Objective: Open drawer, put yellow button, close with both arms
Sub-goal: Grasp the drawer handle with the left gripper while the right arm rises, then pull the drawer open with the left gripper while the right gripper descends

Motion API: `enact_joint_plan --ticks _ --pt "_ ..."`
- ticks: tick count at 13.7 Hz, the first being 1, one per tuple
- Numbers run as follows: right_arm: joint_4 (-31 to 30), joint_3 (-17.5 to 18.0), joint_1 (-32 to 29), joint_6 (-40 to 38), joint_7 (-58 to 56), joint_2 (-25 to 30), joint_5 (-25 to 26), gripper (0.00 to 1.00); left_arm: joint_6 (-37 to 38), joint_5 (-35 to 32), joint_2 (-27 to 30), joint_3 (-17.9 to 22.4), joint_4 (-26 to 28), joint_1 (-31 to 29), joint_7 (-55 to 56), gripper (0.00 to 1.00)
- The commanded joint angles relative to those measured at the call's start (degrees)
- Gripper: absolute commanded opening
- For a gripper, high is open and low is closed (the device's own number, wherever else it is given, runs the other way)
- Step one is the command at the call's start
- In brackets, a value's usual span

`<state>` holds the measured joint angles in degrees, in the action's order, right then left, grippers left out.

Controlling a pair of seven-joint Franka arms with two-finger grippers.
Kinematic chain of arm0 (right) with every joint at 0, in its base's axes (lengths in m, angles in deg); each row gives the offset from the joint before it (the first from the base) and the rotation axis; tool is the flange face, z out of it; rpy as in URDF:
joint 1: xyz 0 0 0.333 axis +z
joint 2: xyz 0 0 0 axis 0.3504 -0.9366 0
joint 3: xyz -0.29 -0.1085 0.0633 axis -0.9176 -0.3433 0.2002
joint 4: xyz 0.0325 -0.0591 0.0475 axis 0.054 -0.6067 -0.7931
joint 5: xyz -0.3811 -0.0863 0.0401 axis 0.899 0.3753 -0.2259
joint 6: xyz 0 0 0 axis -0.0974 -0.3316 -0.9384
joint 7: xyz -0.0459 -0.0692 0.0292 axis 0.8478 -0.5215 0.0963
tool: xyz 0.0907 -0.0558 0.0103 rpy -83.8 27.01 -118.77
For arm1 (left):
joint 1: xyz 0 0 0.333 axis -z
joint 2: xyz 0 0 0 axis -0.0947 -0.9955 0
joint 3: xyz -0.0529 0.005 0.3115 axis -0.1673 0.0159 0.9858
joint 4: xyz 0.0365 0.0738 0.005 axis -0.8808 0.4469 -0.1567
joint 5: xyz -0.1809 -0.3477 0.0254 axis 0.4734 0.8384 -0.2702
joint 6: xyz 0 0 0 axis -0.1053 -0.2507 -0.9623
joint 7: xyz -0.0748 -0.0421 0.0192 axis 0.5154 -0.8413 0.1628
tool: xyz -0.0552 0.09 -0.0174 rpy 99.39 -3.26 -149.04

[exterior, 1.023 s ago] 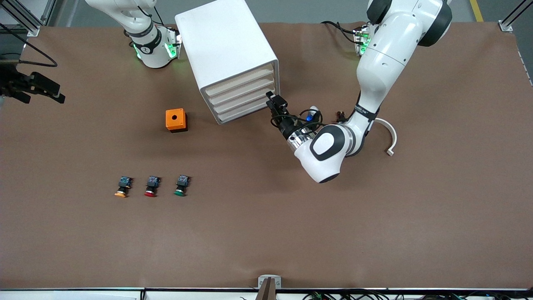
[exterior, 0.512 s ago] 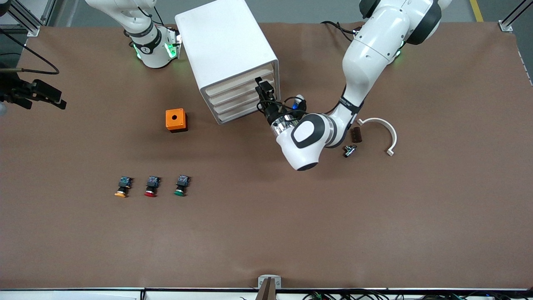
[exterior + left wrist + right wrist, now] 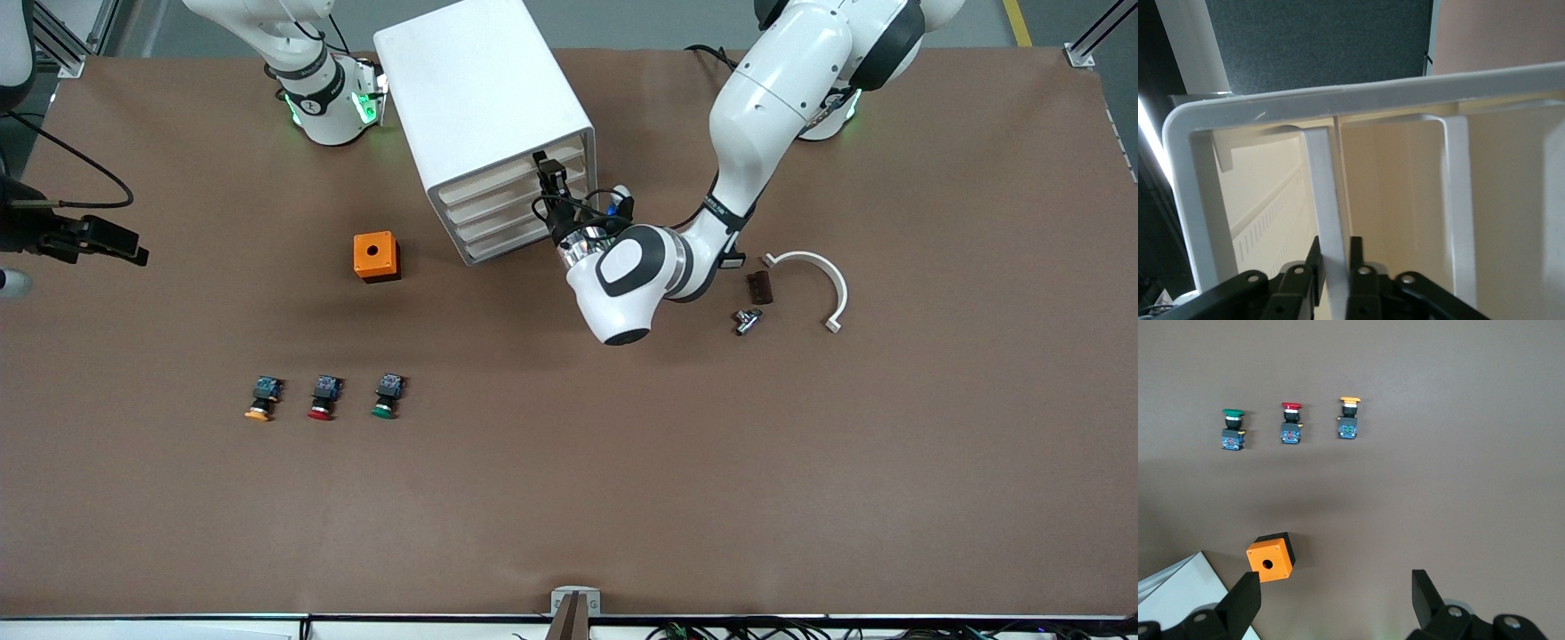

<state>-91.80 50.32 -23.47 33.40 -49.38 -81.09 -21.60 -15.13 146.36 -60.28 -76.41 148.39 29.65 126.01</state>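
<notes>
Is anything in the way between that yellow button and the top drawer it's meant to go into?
Yes: the drawer itself is shut. The left end effector is closed on its front lip. On the table, only the orange box lies roughly between the yellow button and the cabinet.

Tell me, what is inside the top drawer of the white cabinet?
Nothing can be seen: the drawer is closed in the cabinet, so its inside is covered. The left gripper is shut on its front lip.
</notes>
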Motion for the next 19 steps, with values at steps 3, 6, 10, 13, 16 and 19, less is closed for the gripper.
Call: enact_joint_plan --ticks 3,6,10,13,16,19 --pt "2.6 0.7 -1.2 -0.6 -0.4 -2.4 3.9 1.00 0.0 1.0 -1.5 0.4 -1.2 -0.1 2.4 0.11" --pt "2.2 0.8 -0.8 2.4 0.2 -3.8 4.7 1.00 0.0 2.1 -2.0 0.4 -1.2 -1.8 2.4 0.10" --pt "0.6 0.9 -0.9 7.7 0.3 -7.9 2.6 1.00 0.0 3.3 -2.5 0.4 -1.2 -5.5 2.3 0.10" --pt "-5.3 0.9 -0.8 16.6 1.2 -8.2 2.0 1.00 0.0 3.6 -2.5 0.4 -1.6 -8.6 2.2 0.10" --pt "-12.2 0.8 -0.8 27.3 2.4 -9.2 1.4 1.00 0.0 3.8 -2.5 0.4 -1.8 -11.4 1.8 0.11" --pt "-16.3 0.8 -0.8 35.1 4.3 -11.3 1.2 1.00 0.0 3.9 -2.4 0.4 -2.0 -14.2 1.8 0.11"
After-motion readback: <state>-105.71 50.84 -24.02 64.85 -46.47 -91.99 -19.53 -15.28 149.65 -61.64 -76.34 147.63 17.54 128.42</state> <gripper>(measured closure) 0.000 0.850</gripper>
